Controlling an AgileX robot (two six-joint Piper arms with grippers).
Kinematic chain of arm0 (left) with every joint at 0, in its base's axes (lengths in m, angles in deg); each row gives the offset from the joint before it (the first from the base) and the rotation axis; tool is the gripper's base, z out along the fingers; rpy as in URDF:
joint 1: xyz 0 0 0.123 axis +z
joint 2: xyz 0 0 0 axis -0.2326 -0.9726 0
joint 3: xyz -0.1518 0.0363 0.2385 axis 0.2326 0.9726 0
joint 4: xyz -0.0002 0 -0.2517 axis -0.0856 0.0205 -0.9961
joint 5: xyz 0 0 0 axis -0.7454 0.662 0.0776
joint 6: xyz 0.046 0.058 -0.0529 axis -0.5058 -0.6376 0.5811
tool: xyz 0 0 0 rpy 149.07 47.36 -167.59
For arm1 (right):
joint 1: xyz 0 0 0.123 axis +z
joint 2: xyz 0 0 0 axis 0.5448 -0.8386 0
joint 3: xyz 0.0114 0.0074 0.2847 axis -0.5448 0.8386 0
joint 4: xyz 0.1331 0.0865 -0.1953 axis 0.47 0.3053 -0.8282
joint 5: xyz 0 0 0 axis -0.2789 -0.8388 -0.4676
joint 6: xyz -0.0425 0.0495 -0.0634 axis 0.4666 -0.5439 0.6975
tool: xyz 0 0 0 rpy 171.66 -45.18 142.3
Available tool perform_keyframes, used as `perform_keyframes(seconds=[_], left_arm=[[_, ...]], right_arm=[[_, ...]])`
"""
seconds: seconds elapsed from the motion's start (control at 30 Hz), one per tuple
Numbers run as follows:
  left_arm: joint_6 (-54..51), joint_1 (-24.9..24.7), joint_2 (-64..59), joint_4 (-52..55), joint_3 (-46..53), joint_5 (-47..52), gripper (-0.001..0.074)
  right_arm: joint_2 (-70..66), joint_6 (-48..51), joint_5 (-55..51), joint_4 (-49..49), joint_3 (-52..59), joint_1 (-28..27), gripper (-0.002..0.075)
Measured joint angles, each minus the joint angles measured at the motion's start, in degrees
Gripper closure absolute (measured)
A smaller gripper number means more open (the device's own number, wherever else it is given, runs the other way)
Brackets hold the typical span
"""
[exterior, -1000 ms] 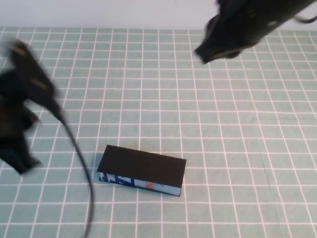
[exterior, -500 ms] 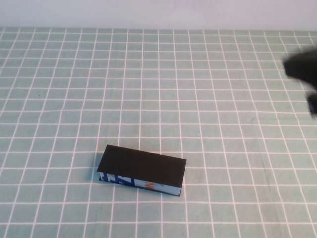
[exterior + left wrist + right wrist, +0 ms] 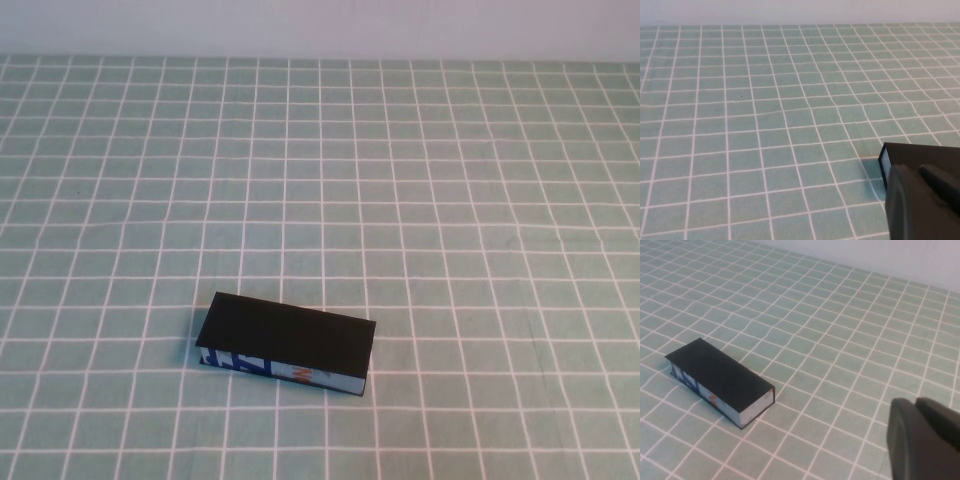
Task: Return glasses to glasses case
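The glasses case (image 3: 285, 343) lies shut on the green checked cloth, black lid on top, light blue printed side facing me. It also shows in the left wrist view (image 3: 920, 154) and in the right wrist view (image 3: 720, 380). The glasses are not in view. Neither arm shows in the high view. My left gripper (image 3: 918, 174) hangs well above the table, off to the case's left, shut and empty. My right gripper (image 3: 916, 407) is well off to the case's right, above bare cloth, shut and empty.
The green cloth with a white grid (image 3: 420, 180) covers the whole table up to a pale wall at the back. Nothing else lies on it.
Both arms have pulled back out of the high view, the left one to the left and the right one to the right. The case has not moved.
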Motion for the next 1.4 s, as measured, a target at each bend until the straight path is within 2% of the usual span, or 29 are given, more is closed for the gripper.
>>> perform_keyframes(seconds=[0.13, 0.27, 1.0, 1.2, 1.4], left_arm=[[1.27, 0.0, 0.0, 0.0, 4.25, -5.24, 0.0734], [1.65, 0.0, 0.0, 0.14, 5.19, -6.44, 0.0734], [1.75, 0.0, 0.0, 1.11, 5.92, -7.79, 0.0734], [1.86, 0.0, 0.0, 1.4, 10.62, -9.63, 0.0734], [1.86, 0.16, 1.41, 1.48, 18.32, -17.61, 0.0734]], right_arm=[[5.76, -0.66, 2.06, -0.38, 6.83, 0.0, 0.0737], [8.16, -0.79, 2.34, -0.49, 9.84, 0.0, 0.0737], [8.67, -0.79, -1.94, 3.11, 10.46, 0.0, 0.0737], [8.67, -0.79, -1.94, 3.2, 10.46, 0.0, 0.0737], [8.67, -0.79, -1.94, 3.23, 10.46, 0.0, 0.0737]])
